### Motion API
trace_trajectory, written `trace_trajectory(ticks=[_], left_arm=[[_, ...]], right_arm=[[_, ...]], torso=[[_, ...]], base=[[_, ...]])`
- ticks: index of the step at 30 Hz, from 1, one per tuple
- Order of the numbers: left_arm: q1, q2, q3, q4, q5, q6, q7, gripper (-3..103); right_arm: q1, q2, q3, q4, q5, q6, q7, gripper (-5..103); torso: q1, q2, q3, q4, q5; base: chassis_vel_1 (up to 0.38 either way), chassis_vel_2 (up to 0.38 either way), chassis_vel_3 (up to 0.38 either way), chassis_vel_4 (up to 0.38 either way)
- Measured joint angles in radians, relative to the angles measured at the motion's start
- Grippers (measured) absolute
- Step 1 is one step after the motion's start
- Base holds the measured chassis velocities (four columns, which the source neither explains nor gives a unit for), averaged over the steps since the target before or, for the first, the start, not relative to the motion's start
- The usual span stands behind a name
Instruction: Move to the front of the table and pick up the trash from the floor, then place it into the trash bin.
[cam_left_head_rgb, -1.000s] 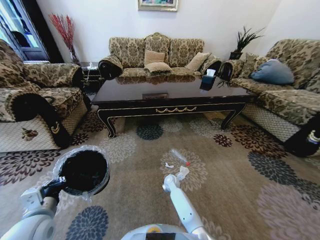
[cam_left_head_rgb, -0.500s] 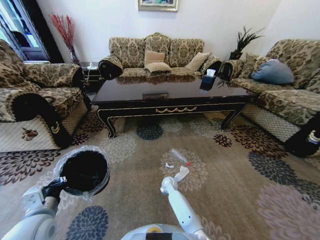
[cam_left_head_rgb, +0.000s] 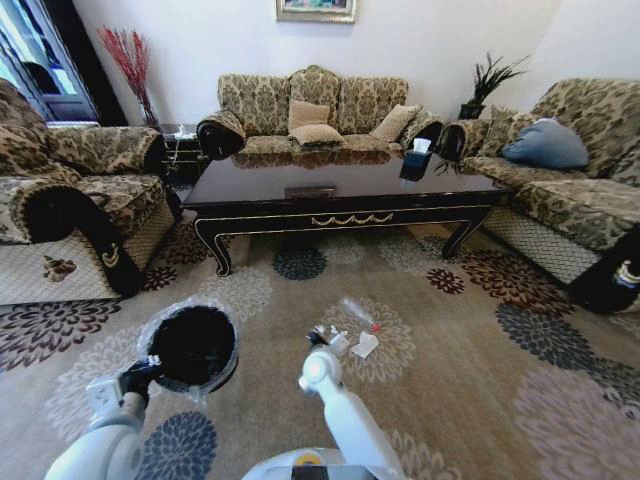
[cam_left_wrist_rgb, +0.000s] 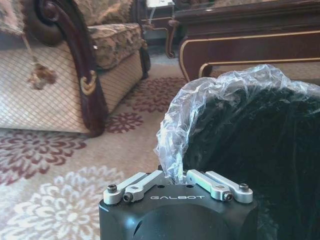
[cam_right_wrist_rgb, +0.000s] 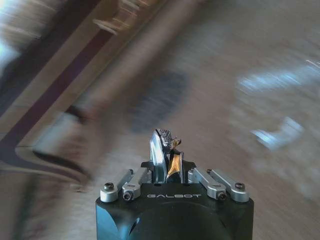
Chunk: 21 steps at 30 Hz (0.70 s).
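My right gripper (cam_left_head_rgb: 317, 334) is moving well above the floor (cam_left_head_rgb: 470, 390), shut on a small crumpled dark and silvery wrapper (cam_right_wrist_rgb: 163, 149), one piece of the trash. Beside it on the carpet lie a clear bottle with a red cap (cam_left_head_rgb: 359, 313) and a crumpled white paper (cam_left_head_rgb: 365, 345). My left gripper (cam_left_head_rgb: 152, 364) is shut on the liner-covered rim of the black trash bin (cam_left_head_rgb: 193, 347), holding it a short way left of the right gripper. The plastic liner (cam_left_wrist_rgb: 200, 105) rises between the left fingers (cam_left_wrist_rgb: 131, 184). The dark table (cam_left_head_rgb: 350, 218) stands ahead.
Patterned sofas flank the table: one on the left (cam_left_head_rgb: 70, 210), one on the right (cam_left_head_rgb: 570, 190), one behind (cam_left_head_rgb: 315, 115). A dark tissue box (cam_left_head_rgb: 416, 160) sits on the tabletop. Open carpet lies to the right of the trash.
My right gripper has risen from the white paper and swung left toward the bin, carrying the wrapper. My left arm has brought the bin to the right, closer to it.
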Motion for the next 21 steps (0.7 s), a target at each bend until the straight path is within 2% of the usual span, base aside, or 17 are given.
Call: trace_trajectory(ticks=[1,3,4,6,9,11,14,17,18,20,21], left_arm=[[0.000,0.000,0.000,0.000,0.000,0.000,0.000,2],[-0.002,-0.003,0.010,0.003,-0.001,0.000,0.000,2],[-0.005,-0.006,0.016,0.007,-0.002,0.000,0.000,2],[-0.017,-0.012,0.034,0.022,-0.010,-0.001,-0.002,2],[-0.022,-0.013,0.041,0.030,-0.016,-0.001,-0.003,2],[-0.040,-0.011,0.051,0.045,-0.038,-0.001,-0.008,2],[-0.054,-0.011,0.056,0.056,-0.051,-0.001,-0.009,2],[-0.073,-0.019,0.068,0.081,-0.072,0.000,-0.015,2],[-0.073,-0.019,0.068,0.081,-0.072,0.000,-0.015,2],[-0.077,-0.021,0.072,0.092,-0.083,0.003,-0.017,2],[-0.083,-0.023,0.075,0.100,-0.094,0.005,-0.019,2]], right_arm=[[0.000,0.000,0.000,0.000,0.000,0.000,0.000,26],[-0.004,-0.031,-0.030,0.032,-0.044,0.030,-0.051,26],[-0.004,-0.050,-0.046,0.047,-0.077,0.058,-0.089,26],[0.014,-0.098,-0.082,0.079,-0.176,0.158,-0.209,26],[0.023,-0.115,-0.098,0.091,-0.202,0.195,-0.254,26],[0.032,-0.138,-0.141,0.100,-0.259,0.253,-0.321,26],[0.027,-0.146,-0.173,0.096,-0.306,0.290,-0.358,26],[-0.006,-0.155,-0.264,0.080,-0.401,0.363,-0.443,26],[-0.006,-0.155,-0.264,0.080,-0.401,0.363,-0.443,26],[-0.004,-0.156,-0.290,0.079,-0.447,0.397,-0.487,26],[0.003,-0.157,-0.306,0.067,-0.504,0.435,-0.529,26]], torso=[[0.000,0.000,0.000,0.0000,0.0000],[0.000,0.000,0.000,0.0000,0.0002],[0.000,0.000,0.000,0.0000,0.0002],[0.000,0.000,0.000,0.0000,0.0001],[0.000,0.000,0.000,0.0000,0.0001],[0.000,0.000,0.000,0.0001,0.0001],[0.000,0.000,0.000,0.0000,0.0001],[0.000,0.000,0.000,0.0000,0.0001],[0.000,0.000,0.000,0.0000,0.0001],[0.000,0.000,0.000,0.0007,-0.0033],[0.000,0.000,0.000,0.0018,-0.0049]], base=[[0.000,0.000,0.000,0.000],[0.000,0.000,0.000,0.000],[0.000,0.000,0.000,0.000],[0.000,0.000,0.000,0.000],[0.000,0.000,0.000,0.000],[0.000,0.000,0.000,0.000],[0.000,0.000,0.000,0.000],[0.000,0.000,0.000,0.000],[0.000,0.000,0.000,0.000],[0.000,0.000,0.000,0.000],[0.000,0.000,0.000,0.000]])
